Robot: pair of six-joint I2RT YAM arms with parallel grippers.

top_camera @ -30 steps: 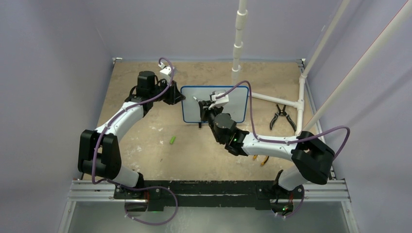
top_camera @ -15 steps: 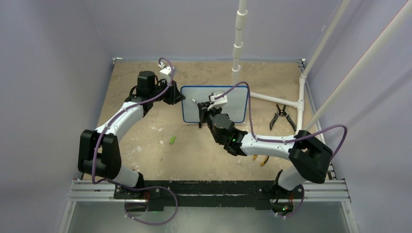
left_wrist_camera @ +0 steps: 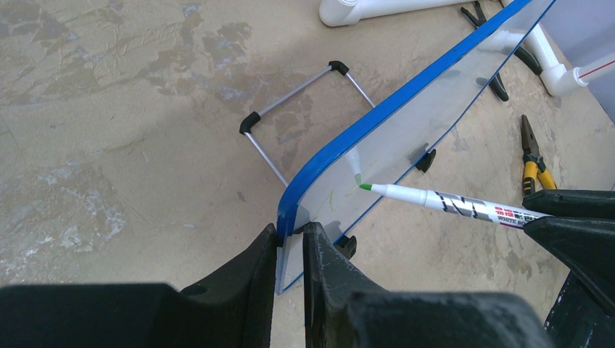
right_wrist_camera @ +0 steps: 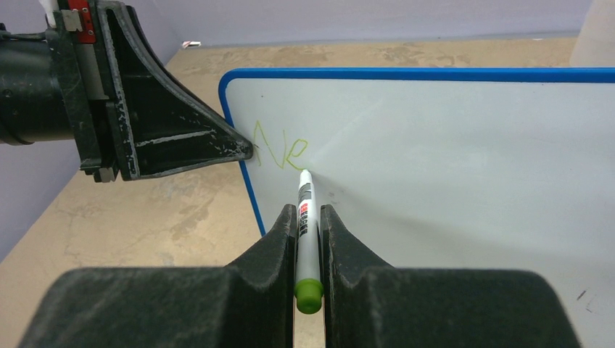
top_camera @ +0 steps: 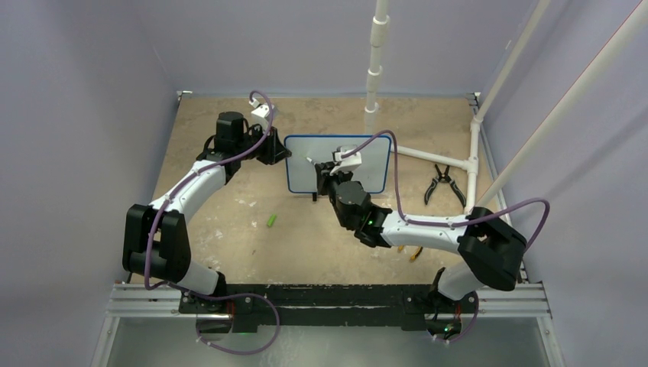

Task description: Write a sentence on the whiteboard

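On the whiteboard (right_wrist_camera: 450, 181), near its left edge, the sentence (right_wrist_camera: 279, 151) is read in the right wrist view as two green handwritten letters, "Ne". On the barrel of the marker (left_wrist_camera: 450, 204), "WHITE BO" is made out in small dark capitals in the left wrist view, the rest being covered. The bold black lettering and the red print beside it are too blurred to be read.

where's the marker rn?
Right wrist view: marker clamped in the right hand, tip at the whiteboard's upper left under the green writing, near the left hand gripping its left edge.
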